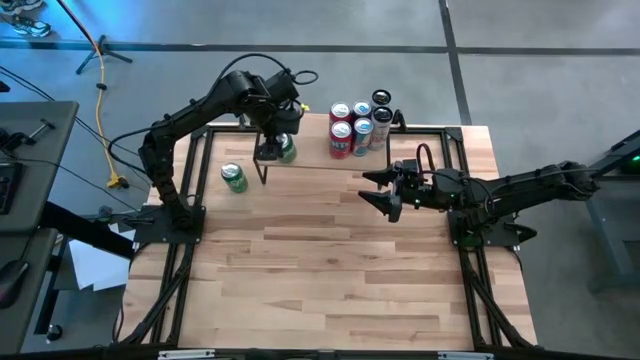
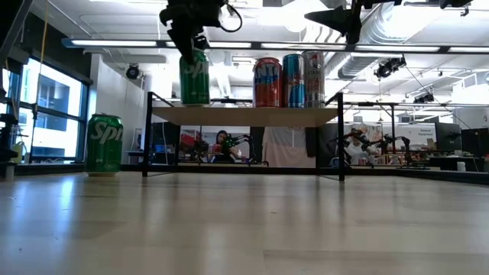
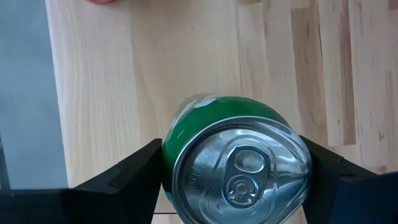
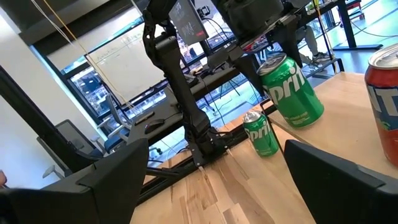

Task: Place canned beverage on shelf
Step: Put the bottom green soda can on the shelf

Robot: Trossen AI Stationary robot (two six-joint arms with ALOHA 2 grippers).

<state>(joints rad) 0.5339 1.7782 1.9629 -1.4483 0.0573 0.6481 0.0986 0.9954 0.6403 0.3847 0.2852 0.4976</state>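
Observation:
A green canned beverage (image 2: 195,76) stands at the left end of the shelf (image 2: 244,116), a light-wood board on thin black legs at the table's far side. My left gripper (image 2: 189,38) comes down on the can from above and is shut on it. A second green can (image 1: 234,178) stands on the tabletop left of the shelf. My right gripper (image 1: 385,192) hovers open and level to the right, near the shelf's near edge, with nothing between its fingers. My left gripper pinches the green can between its two fingers, one on each side of the can's upper wall (image 3: 171,155), just below the lid. The fingers (image 3: 134,171) point steeply down from above. The can stays upright, its base on the shelf board (image 4: 311,118).
A red can (image 2: 267,82), a blue can (image 2: 293,79) and other cans (image 1: 380,115) stand close together at the shelf's right end. The black frame rails (image 1: 170,250) run along both table sides. The near half of the tabletop (image 1: 330,270) is bare wood.

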